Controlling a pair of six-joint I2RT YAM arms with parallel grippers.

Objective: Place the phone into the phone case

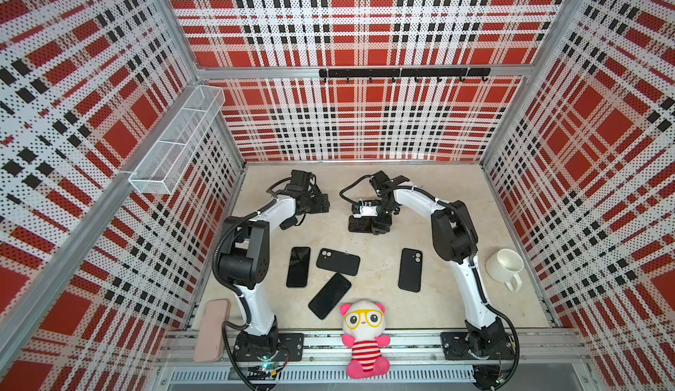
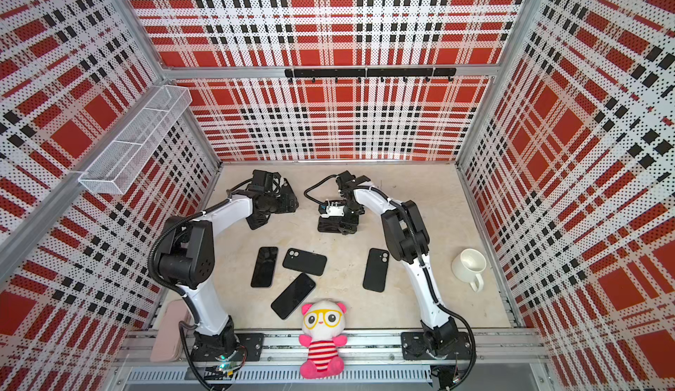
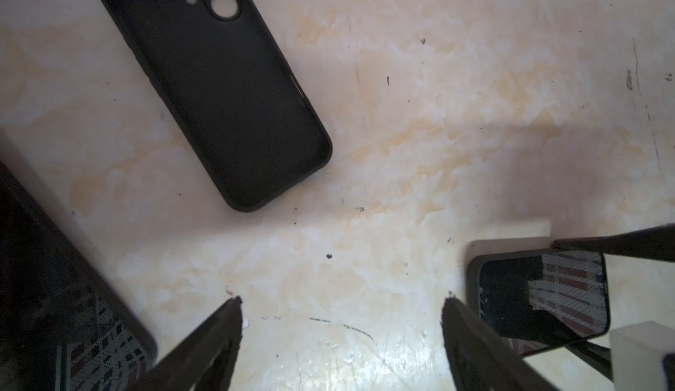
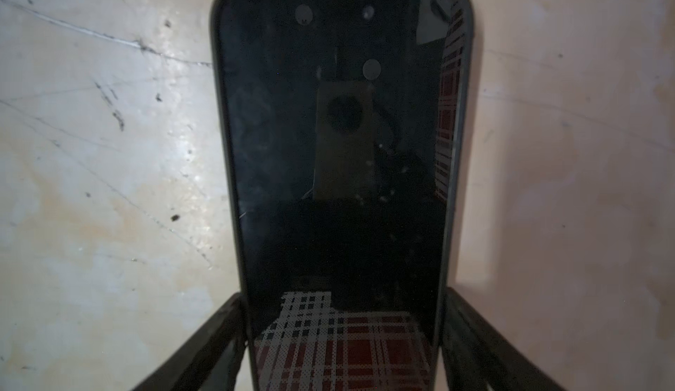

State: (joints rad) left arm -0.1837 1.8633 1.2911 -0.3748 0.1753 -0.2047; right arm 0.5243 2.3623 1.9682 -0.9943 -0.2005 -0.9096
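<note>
one case [image 3: 219, 90] empty, mug [image 1: 497, 269] empty (white)

Overhead stereo; wrist views near table [image 3: 401, 115]

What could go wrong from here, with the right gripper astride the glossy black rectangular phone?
The right gripper flanks only one end of the glossy black phone, so it may tilt or slip when lifted. The open left gripper hangs near that phone, so the two grippers could collide.

Black glossy slab phone [image 4: 339, 174] and black soft rubber phone case [image 3: 215, 90], both lying flat.
Phone screen up, dark rim around it; case apart from it, hollow side up.
</note>
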